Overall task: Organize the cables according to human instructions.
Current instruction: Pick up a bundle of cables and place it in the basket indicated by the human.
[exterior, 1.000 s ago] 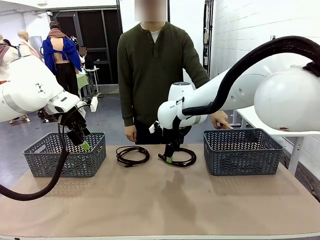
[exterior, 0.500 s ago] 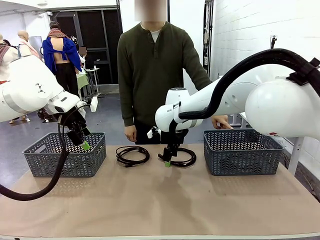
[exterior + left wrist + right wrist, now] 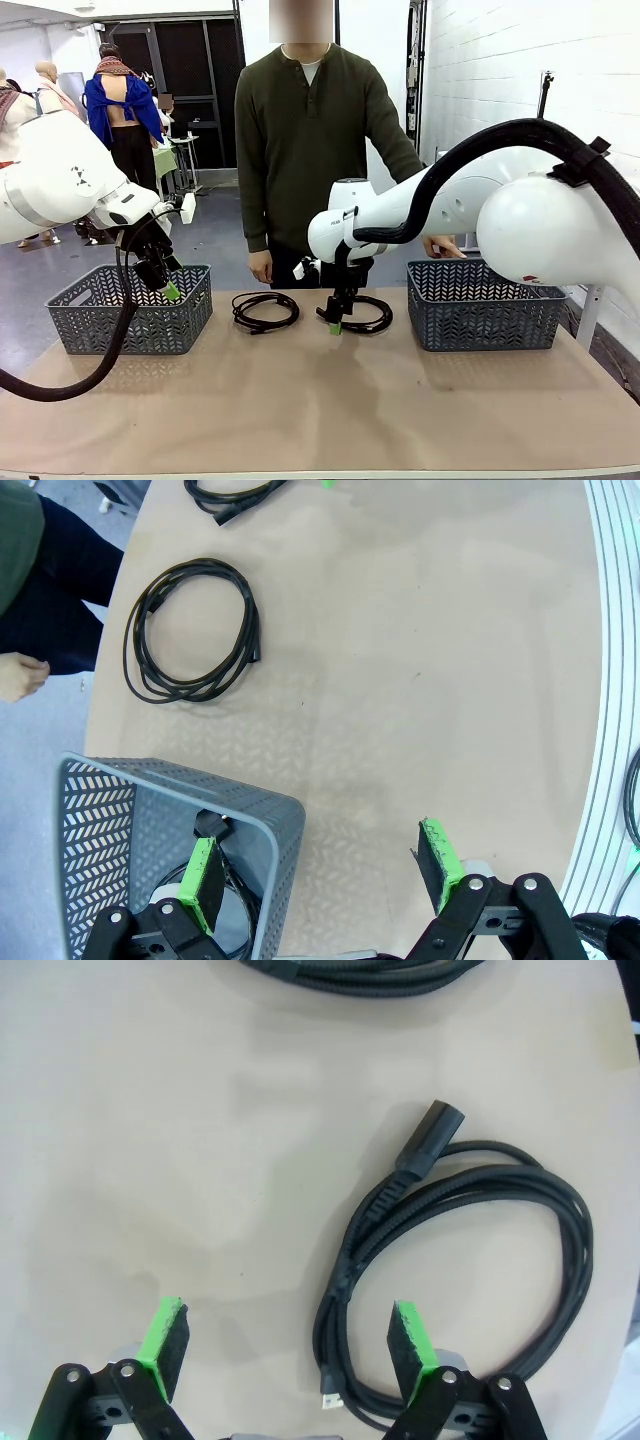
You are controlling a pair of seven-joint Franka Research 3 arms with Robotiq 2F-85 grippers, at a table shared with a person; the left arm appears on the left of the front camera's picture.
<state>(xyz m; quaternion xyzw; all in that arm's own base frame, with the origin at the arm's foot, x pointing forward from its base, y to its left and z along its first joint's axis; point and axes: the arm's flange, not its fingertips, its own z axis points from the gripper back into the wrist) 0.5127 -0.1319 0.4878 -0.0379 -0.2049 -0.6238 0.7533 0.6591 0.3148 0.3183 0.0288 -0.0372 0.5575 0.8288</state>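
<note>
Two coiled black cables lie on the table's far side: the left cable (image 3: 265, 310) and the right cable (image 3: 362, 316). My right gripper (image 3: 336, 324) stands open, low over the near-left edge of the right cable. In the right wrist view that cable (image 3: 470, 1260) has its left strands between the open gripper (image 3: 287, 1337) fingers, plug end pointing away. My left gripper (image 3: 166, 284) hangs open above the left basket's right end. The left wrist view shows this gripper (image 3: 320, 870) straddling the basket wall, a black plug (image 3: 208, 825) inside, and the left cable (image 3: 195, 630) on the table.
A grey mesh basket (image 3: 128, 310) stands at the left and another (image 3: 485, 305) at the right. A person stands at the far edge, one hand (image 3: 440, 243) over the right basket's rim, the other hand (image 3: 261, 266) hanging by the table.
The right arm has swung a little left and lower, its gripper settling slightly closer to the table by the right cable. The left arm and cables have not moved.
</note>
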